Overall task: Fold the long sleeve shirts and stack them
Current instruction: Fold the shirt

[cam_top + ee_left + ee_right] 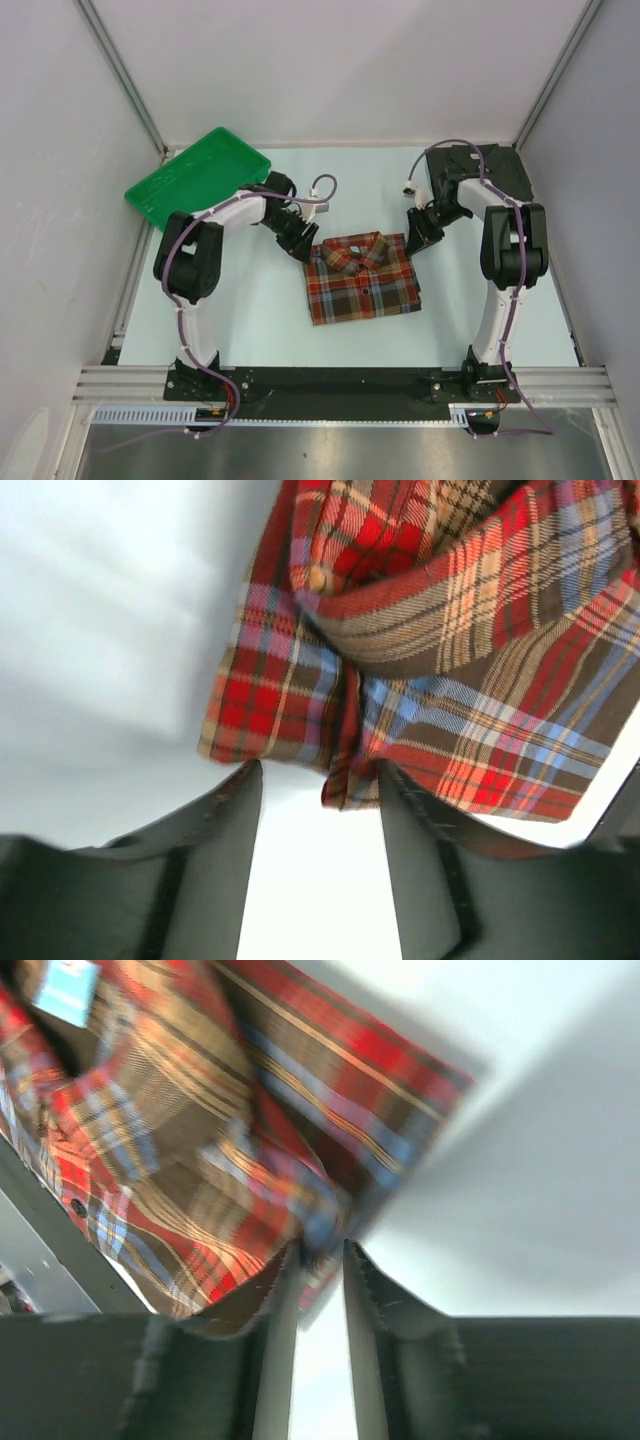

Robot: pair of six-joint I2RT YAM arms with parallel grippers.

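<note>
The plaid shirt [362,278] lies folded in the middle of the table, collar toward the back. The dark charcoal shirt [490,165] lies at the back right corner, behind my right arm. My left gripper [298,243] is at the plaid shirt's back left corner. In the left wrist view it [320,770] is open, with the shirt's edge [350,780] hanging just at its tips. My right gripper [415,240] is at the shirt's back right corner. In the right wrist view it [322,1250] is nearly closed on a blurred edge of the plaid shirt [330,1225].
A green plastic tray [195,175] lies tilted at the back left, behind my left arm. White walls stand on three sides. The metal rail [340,380] with the arm bases runs along the near edge.
</note>
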